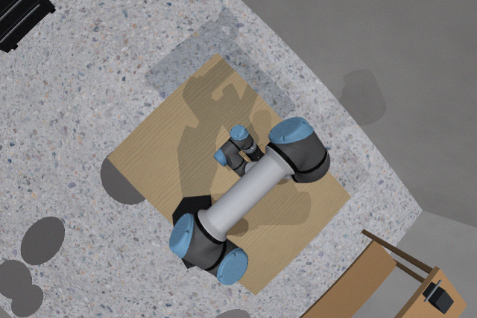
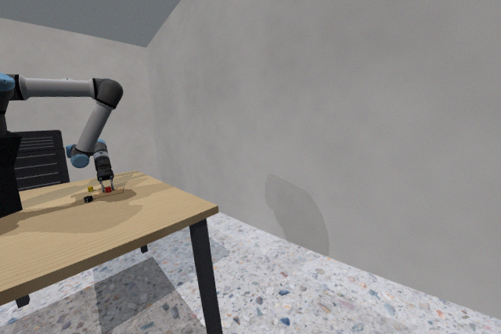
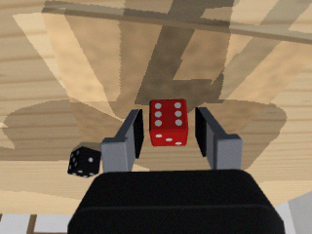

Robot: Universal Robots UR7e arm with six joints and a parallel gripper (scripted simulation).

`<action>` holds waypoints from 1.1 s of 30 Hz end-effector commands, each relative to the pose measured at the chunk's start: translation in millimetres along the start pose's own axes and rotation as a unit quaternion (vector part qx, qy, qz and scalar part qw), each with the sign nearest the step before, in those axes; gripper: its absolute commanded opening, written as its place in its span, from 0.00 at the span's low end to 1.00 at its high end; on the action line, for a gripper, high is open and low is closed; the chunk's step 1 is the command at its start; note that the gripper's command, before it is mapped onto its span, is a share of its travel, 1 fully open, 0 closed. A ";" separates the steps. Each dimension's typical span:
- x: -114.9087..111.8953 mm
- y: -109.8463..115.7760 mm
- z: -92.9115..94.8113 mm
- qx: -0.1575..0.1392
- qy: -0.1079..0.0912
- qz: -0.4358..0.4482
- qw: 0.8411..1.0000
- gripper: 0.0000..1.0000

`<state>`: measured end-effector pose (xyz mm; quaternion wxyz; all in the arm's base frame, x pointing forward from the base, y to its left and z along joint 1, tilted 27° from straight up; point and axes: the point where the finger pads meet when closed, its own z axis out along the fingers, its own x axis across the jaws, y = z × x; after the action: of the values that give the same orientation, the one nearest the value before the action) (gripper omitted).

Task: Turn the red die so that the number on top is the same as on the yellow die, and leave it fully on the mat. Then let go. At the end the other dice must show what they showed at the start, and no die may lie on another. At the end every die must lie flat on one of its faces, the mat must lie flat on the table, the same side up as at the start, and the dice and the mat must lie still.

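Note:
The red die (image 3: 168, 122) lies on the mat (image 3: 146, 63) with six pips on top and three on the side facing the wrist camera. My gripper (image 3: 169, 123) is open and straddles it, one finger on each side with a gap to each. In the exterior view the red die (image 2: 108, 189) sits between the fingertips of the gripper (image 2: 106, 187). The yellow die (image 2: 90, 188) lies to its left there; its top number is too small to read. In the top view the arm hides the dice.
A black die (image 3: 84, 162) lies left of my left finger and also shows in the exterior view (image 2: 88, 199). The arm's black base (image 2: 8, 172) stands at the table's left.

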<state>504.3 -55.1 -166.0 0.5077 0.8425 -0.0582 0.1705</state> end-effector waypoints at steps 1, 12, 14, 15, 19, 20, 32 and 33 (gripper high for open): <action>0.3 -0.4 0.8 0.000 0.000 0.001 1.000 0.79; 0.3 -0.4 0.8 0.000 0.000 0.001 1.000 0.79; 0.3 -0.4 0.8 0.000 0.000 0.001 1.000 0.79; 0.3 -0.4 0.8 0.000 0.000 0.001 1.000 0.79; 0.3 -0.4 0.8 0.000 0.000 0.001 1.000 0.79; 0.3 -0.4 0.8 0.000 0.000 0.001 1.000 0.79; 0.3 -0.4 0.8 0.000 0.000 0.001 1.000 0.49; 0.3 -0.4 0.8 0.000 0.000 0.001 1.000 0.49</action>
<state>504.3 -55.1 -166.1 0.5076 0.8425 -0.0582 0.1705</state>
